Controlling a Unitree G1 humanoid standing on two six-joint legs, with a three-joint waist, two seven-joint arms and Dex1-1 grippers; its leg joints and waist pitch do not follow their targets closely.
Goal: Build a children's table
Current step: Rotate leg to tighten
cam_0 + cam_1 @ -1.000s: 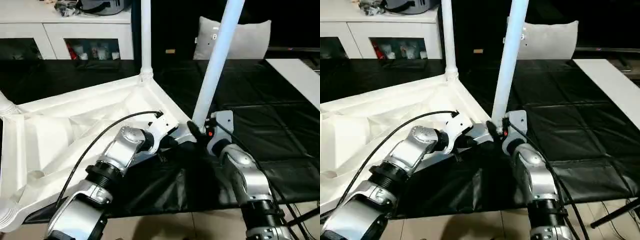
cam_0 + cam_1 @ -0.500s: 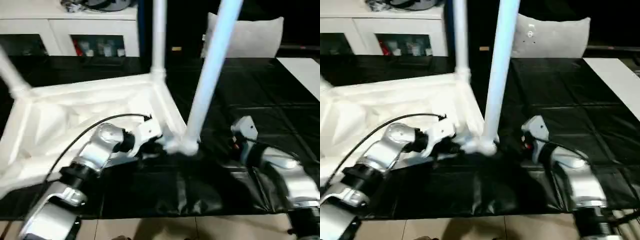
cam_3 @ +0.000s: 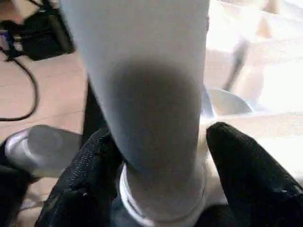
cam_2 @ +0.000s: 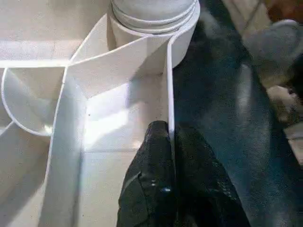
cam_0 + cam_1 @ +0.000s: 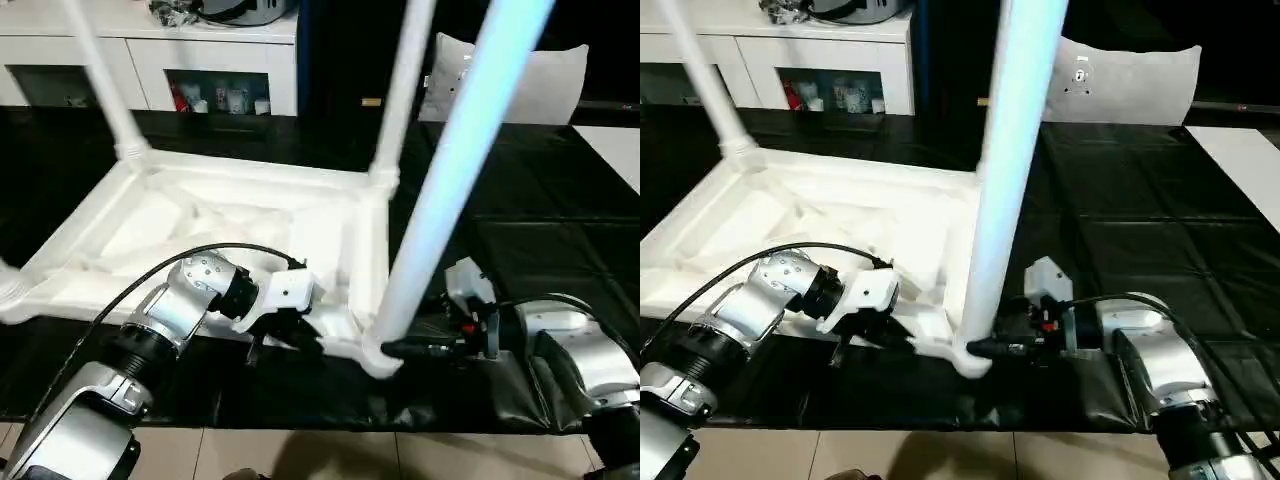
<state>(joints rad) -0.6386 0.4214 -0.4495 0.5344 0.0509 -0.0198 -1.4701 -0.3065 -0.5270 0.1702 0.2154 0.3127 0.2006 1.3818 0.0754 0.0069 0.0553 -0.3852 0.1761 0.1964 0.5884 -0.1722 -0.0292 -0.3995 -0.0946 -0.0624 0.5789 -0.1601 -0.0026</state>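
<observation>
While left fingers (image 4: pixel 161 189) pinch the tabletop rim (image 4: pixel 169 85), right fingers (image 3: pixel 246 175) straddle a leg (image 3: pixel 151 118).

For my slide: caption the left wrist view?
Left claw pinching the upturned tabletop's rim below a leg socket.

Both forearms are rounded silver metal shells joined by black ribbed collars. The left end effector (image 5: pixel 300 338) sits on a white angular wrist block, with a black cable arcing back from it over the silver forearm. The right end effector (image 5: pixel 400 348) carries a white bracket with a small red mark just behind it. Its fingers (image 3: pixel 246 175) are matte black and coarsely textured.
</observation>
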